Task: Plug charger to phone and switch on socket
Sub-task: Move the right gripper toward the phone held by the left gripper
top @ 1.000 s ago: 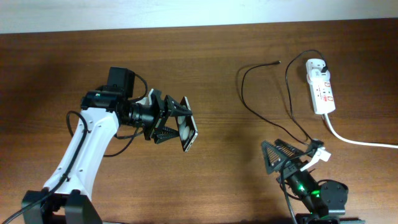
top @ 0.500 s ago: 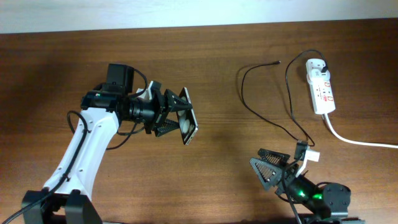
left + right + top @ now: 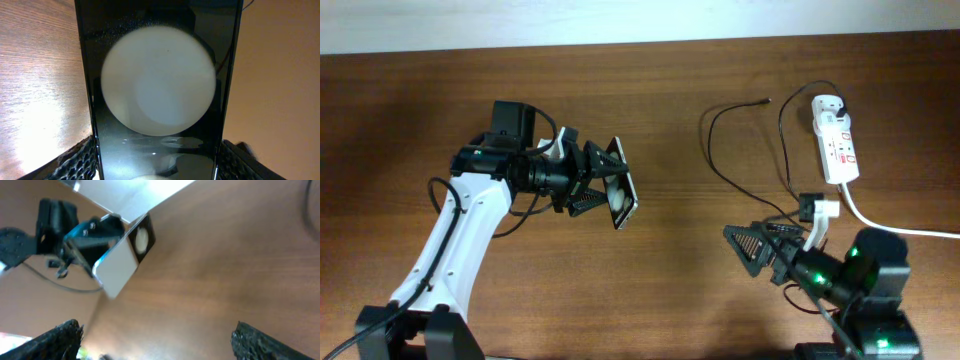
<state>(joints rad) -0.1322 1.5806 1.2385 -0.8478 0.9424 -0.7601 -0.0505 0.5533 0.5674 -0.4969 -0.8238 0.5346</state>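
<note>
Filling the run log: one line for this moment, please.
left gripper: shut on phone, held off table | right gripper: open, empty | charger: tip loose on table | socket: no gripper on it

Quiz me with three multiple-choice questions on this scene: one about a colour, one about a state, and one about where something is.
1. The socket is: A black, B blue, C white.
2. The right pincer is: A open and empty, B clamped on something, C out of view.
3. The phone is: A flat on the table, B in the left pincer, C on top of the socket.

Answers:
1. C, the overhead view shows a white strip body.
2. A, the right wrist view shows it spread wide with nothing between.
3. B, the left pincer grips the phone by its sides and holds it on edge.
</note>
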